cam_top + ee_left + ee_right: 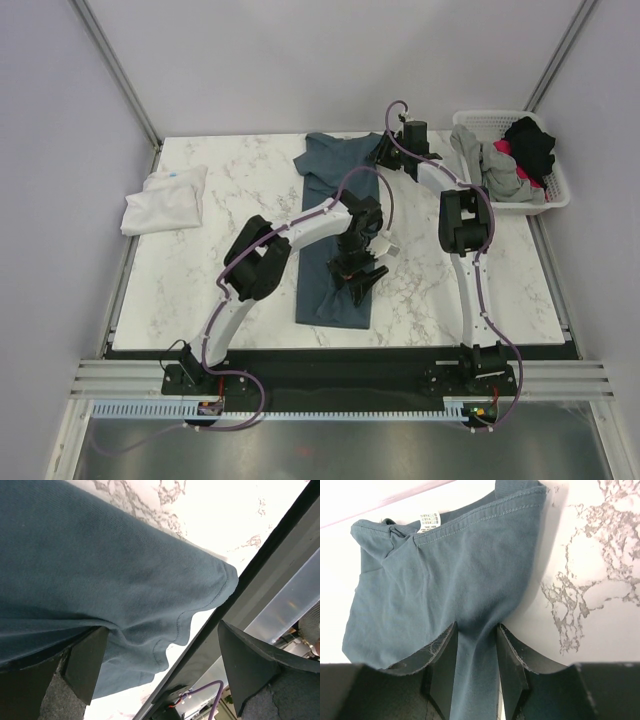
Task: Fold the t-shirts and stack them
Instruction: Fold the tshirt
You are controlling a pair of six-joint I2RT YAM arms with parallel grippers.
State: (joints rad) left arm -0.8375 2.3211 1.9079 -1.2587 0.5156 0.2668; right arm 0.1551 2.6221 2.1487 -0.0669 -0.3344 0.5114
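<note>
You have a white marble-patterned tabletop (190, 290) with grey veining. At its far right corner sits a white plastic lattice basket (560, 187). Along the near edge you see aluminium rails (110, 378) and a slotted cable duct (340, 410).

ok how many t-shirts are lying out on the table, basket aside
2. The slate-blue t-shirt lies lengthwise down the middle of the table; the white t-shirt sits folded near the left edge. More clothes are heaped in the basket, too tangled to count.

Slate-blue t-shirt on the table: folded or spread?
Partly folded: the slate-blue t-shirt lies as a long narrow strip, wider at the collar end, not yet a compact bundle.
</note>
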